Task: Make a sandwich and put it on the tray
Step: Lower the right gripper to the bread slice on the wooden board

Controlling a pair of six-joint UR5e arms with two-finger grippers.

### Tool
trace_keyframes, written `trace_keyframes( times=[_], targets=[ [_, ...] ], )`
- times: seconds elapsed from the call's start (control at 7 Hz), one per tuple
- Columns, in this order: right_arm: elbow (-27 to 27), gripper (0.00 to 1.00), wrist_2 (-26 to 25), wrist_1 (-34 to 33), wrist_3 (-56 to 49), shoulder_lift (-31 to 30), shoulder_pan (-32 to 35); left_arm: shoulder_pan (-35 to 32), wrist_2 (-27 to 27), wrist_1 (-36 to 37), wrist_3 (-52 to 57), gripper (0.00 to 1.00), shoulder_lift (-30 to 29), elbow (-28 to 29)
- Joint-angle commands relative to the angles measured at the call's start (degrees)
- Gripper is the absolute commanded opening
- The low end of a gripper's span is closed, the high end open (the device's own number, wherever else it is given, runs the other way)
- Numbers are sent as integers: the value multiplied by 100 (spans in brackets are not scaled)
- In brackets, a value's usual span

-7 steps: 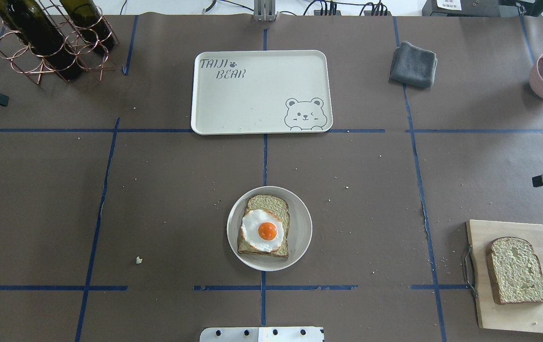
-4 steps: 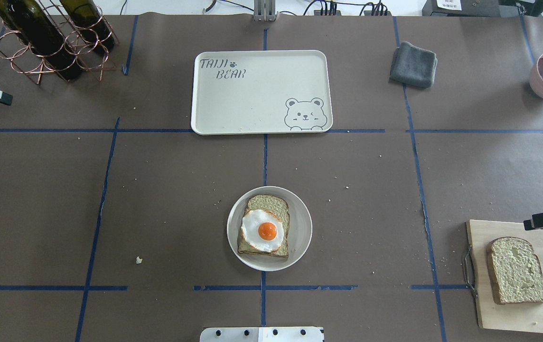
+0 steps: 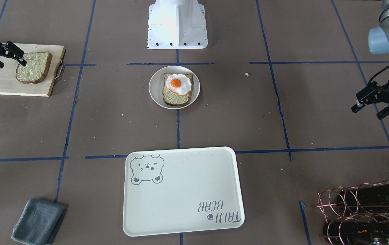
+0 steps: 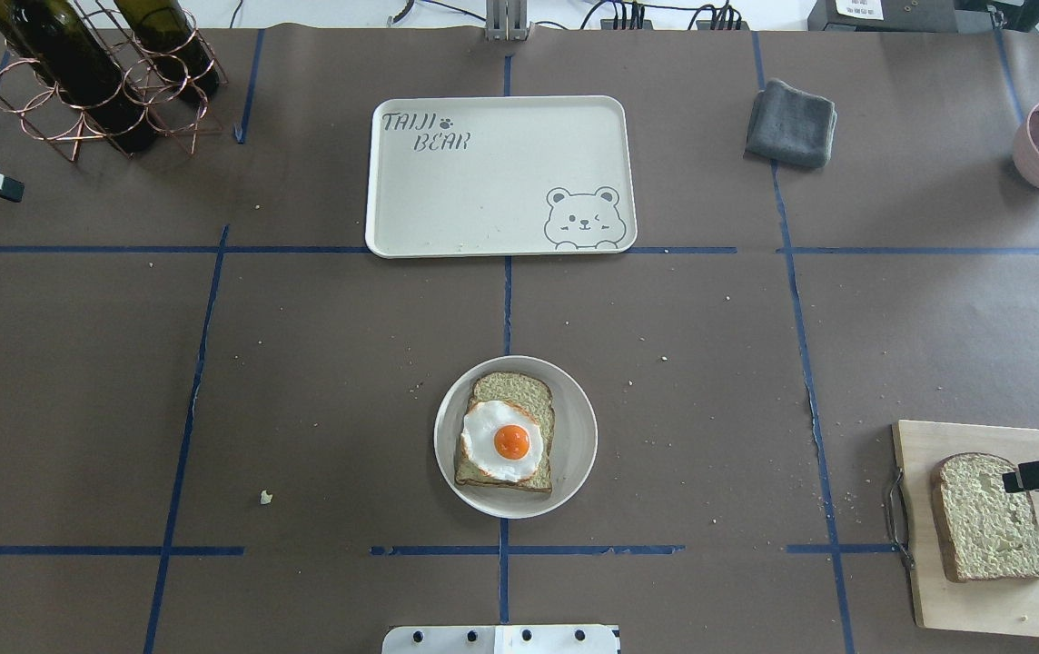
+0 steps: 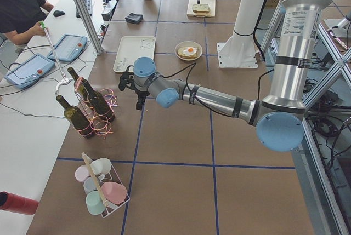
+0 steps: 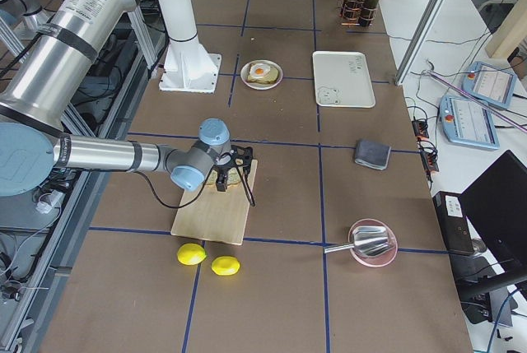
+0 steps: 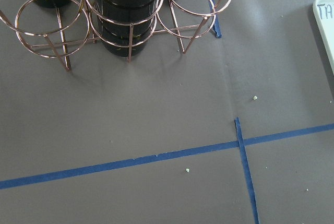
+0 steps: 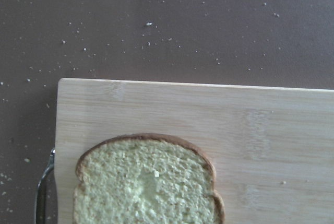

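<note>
Pale wood cutting board (image 4: 964, 599) carries the spare bread slice (image 4: 992, 522), lengthwise toward the robot. The right gripper (image 3: 12, 64) hangs over its far end, jaws parted, empty. The left gripper (image 3: 367, 113), also open-jawed, is well away.

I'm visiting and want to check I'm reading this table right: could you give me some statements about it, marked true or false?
1. The fried egg lies on a bread slice on the round plate. True.
2. The tray holds the sandwich. False: no bread or egg is on it.
3. A second bread slice lies on the wooden cutting board. True.
4. The right gripper hangs over the plate. False: it is over the board's bread slice.
</note>
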Motion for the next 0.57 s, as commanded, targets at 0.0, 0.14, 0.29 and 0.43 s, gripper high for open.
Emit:
trace_keyframes(
  times=[0.0, 0.14, 0.29, 0.43],
  targets=[
    [-101, 100, -88, 30, 60, -42, -167, 0, 0, -5, 8, 100, 14, 4],
    [-119, 100, -71, 30, 60, -42, -211, 0, -9, -5, 8, 100, 14, -4],
    [-128, 85, -53, 21, 60, -42, -238, 0, -9, -5, 17, 100, 23, -5],
    [-145, 66, -36, 30, 60, -42, -290, 0, -9, -14, 26, 100, 23, -5]
  ],
)
